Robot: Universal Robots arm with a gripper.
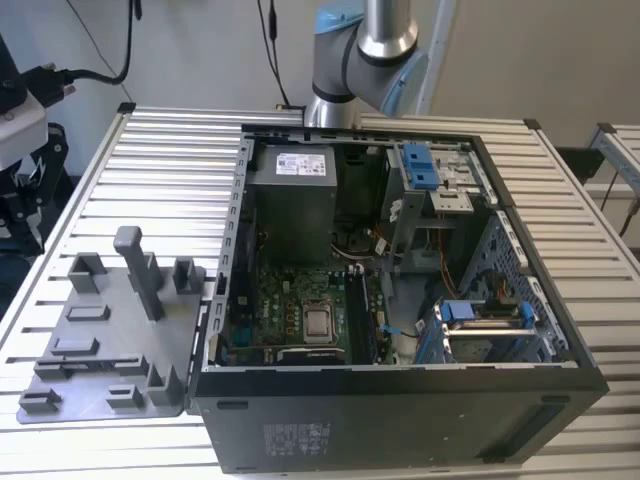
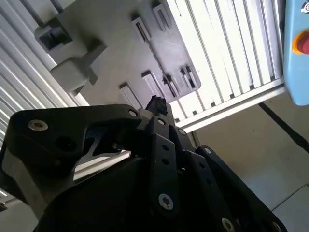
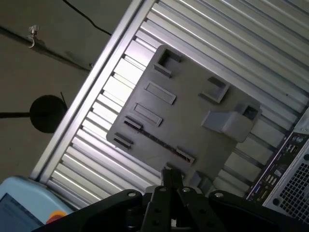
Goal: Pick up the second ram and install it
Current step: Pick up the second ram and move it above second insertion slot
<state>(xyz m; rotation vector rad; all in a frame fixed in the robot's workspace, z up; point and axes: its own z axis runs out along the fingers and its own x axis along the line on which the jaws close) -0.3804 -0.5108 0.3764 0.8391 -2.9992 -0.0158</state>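
One risk is judged: with the pincer (image 3: 170,176) pressed together over the grey tray (image 3: 188,116), the second ram (image 3: 159,143), edge-on in its slot, could be struck rather than gripped.

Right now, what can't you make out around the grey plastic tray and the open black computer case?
Both wrist views: the thin dark strip along the grey plastic tray is too slim to tell memory card from empty slot.
First wrist view: the black gripper covers part of the tray's edge.
Exterior view: the memory slots beside the square silver processor chip are too small to judge what is seated.
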